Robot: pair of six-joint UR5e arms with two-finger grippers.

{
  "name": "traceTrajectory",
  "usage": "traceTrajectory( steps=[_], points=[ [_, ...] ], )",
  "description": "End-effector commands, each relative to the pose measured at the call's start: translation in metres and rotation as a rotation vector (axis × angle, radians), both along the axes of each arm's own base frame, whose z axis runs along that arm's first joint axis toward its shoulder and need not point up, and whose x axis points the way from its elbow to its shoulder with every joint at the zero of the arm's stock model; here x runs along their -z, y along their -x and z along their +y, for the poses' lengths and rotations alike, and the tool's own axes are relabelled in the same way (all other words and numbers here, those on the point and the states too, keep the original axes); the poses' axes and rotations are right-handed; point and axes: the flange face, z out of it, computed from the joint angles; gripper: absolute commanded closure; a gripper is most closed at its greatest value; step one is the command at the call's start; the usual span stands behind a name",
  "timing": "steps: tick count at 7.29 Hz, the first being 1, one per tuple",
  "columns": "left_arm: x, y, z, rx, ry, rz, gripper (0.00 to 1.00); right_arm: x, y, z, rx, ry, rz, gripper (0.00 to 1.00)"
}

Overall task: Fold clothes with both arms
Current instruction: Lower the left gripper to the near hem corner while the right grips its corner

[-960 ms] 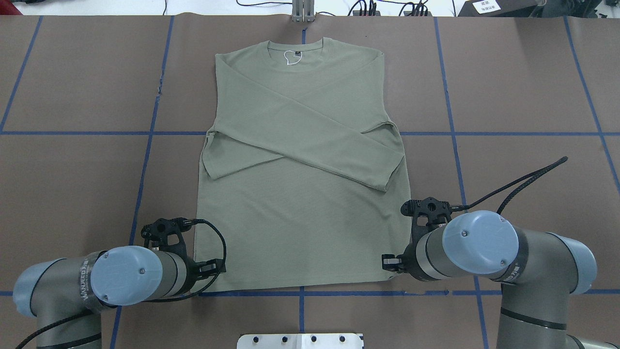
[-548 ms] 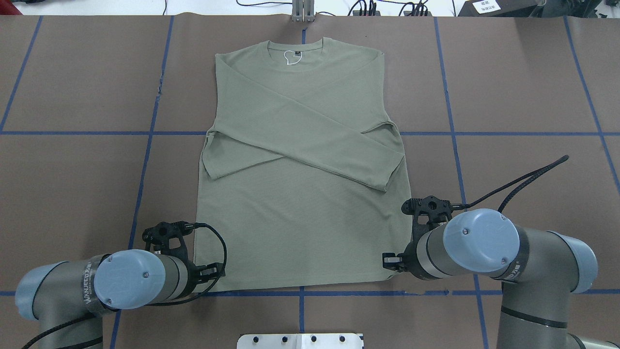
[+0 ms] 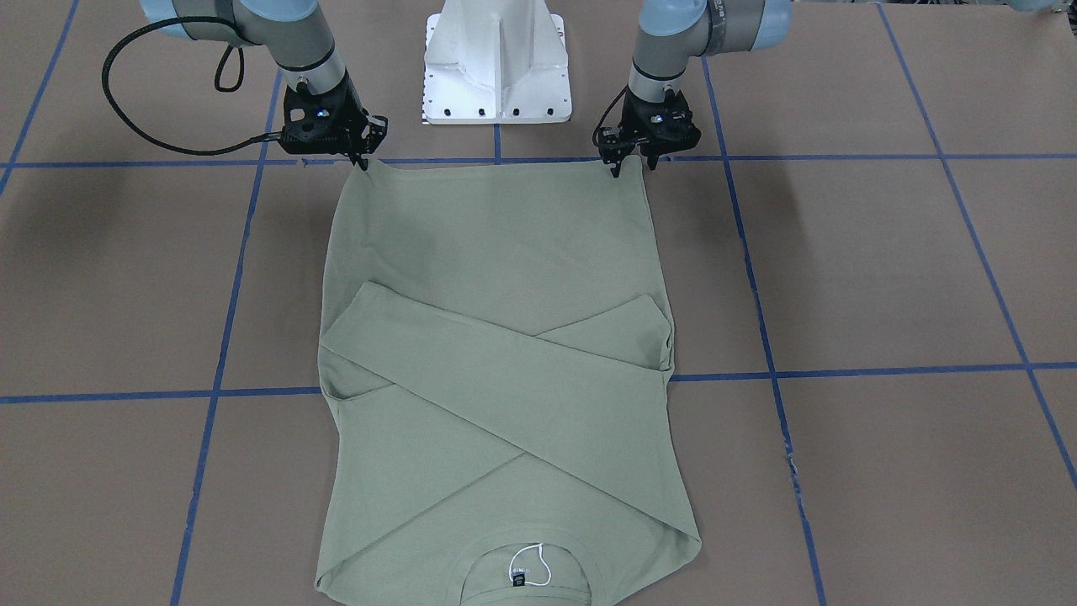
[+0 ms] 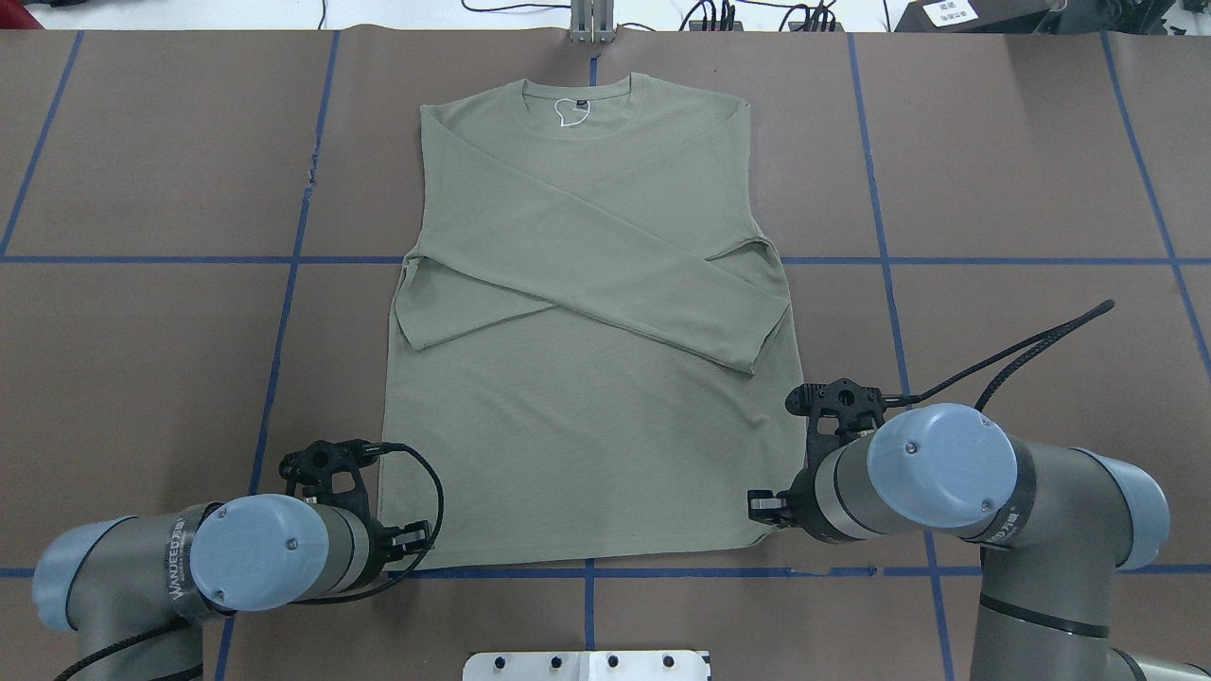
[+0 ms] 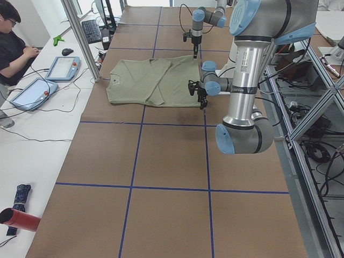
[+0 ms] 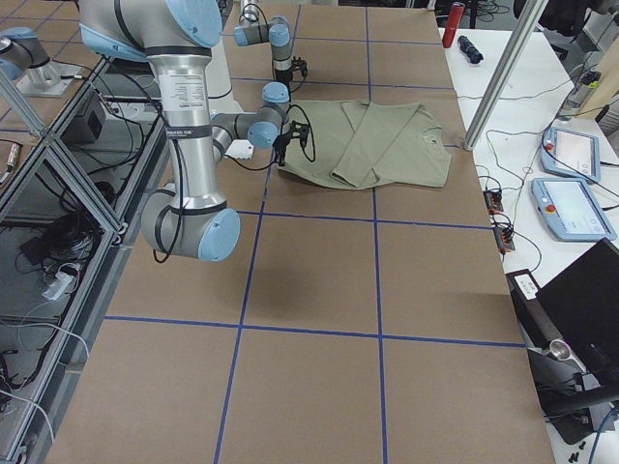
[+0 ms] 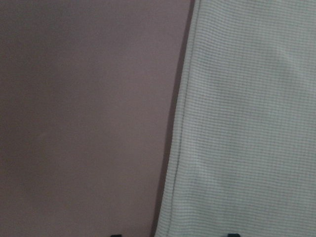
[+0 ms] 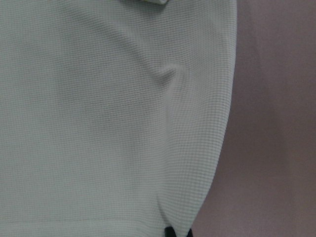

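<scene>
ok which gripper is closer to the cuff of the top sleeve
Right. The right gripper sits at the hem corner on the same side as the cuff; the left gripper is at the opposite hem corner, across the shirt.

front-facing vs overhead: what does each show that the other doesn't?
Front-facing only: left gripper jaws spread over one hem corner, right gripper jaws together at the other; white pedestal, cut off by the top edge. Overhead only: whole collar, cables past the far edge of the table; wrists mostly hide the jaws. Both: shirt, sleeves crossed, flat on the table.
</scene>
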Motion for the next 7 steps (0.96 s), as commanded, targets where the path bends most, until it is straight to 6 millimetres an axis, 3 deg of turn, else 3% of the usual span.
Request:
traceTrajectory(
  steps=[1, 3, 5, 7],
  points=[
    [0.006, 0.002, 0.004, -0.003, 0.007, -0.014, 0.76, 0.0, -0.003, -0.003, -0.001, 0.008, -0.003, 1.0],
    [0.011, 0.004, 0.006, -0.008, 0.006, -0.005, 0.96, 0.0, -0.004, -0.004, -0.003, 0.009, -0.003, 1.0],
    [0.033, 0.021, 0.009, -0.01, 0.007, 0.005, 1.0, 0.008, -0.015, -0.006, 0.011, 0.027, -0.028, 1.0],
    [0.07, 0.051, 0.02, -0.021, 0.001, 0.043, 1.0, 0.016, -0.047, -0.005, 0.024, 0.059, -0.061, 1.0]
  ],
)
